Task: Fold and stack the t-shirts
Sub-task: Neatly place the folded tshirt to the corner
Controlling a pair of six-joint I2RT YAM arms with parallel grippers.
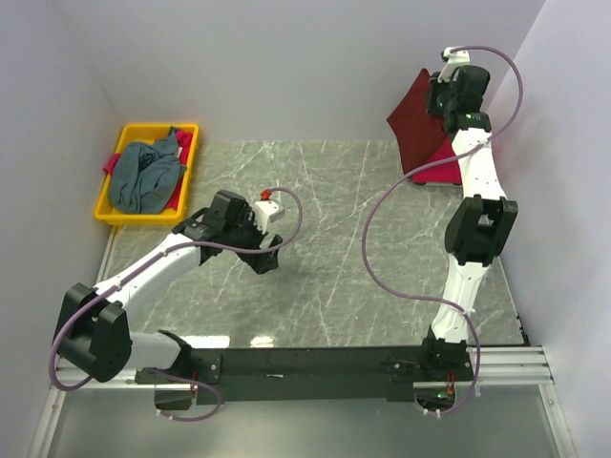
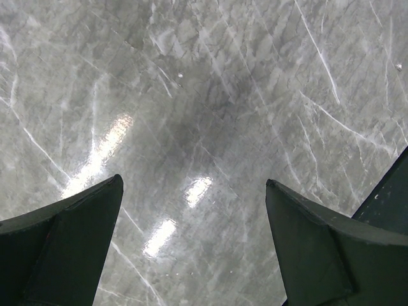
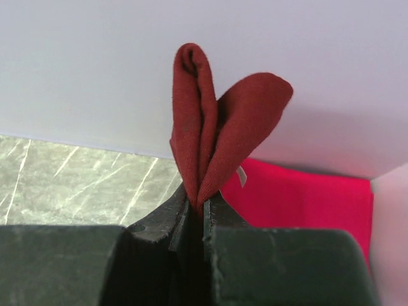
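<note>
- Pinching a doubled fold of the dark maroon soft cloth t-shirt with the right black two-finger gripper. Jaws pressing tight together on the cloth, fold looping up above the fingertips.
- Showing a small white tag at the fold's right edge, just above the finger.
- Holding that maroon shirt lifted at the far right corner in the top view. Hanging off the gripper as a flat slanted panel against the white wall.
- Reaching down toward the bright pink-red soft cloth t-shirt, which is lying flat on the table by the right wall. Contact between the two shirts not clear enough to call.
- Showing the same pink-red shirt spread out behind the fingers in the right wrist view.
- Spreading the left black two-finger gripper wide, nothing between the fingers, only bare surface below.
- Hanging that left gripper over the mid-left of the grey-green marble-patterned table top, well apart from all shirts.
- Lying crumpled in the yellow rectangular plastic bin at the far left corner: the grey-blue soft cloth t-shirt, bits of pink-red cloth peeking out at the bin's edges.
- Trailing a thin purple cable in a loop beside the right arm.
</note>
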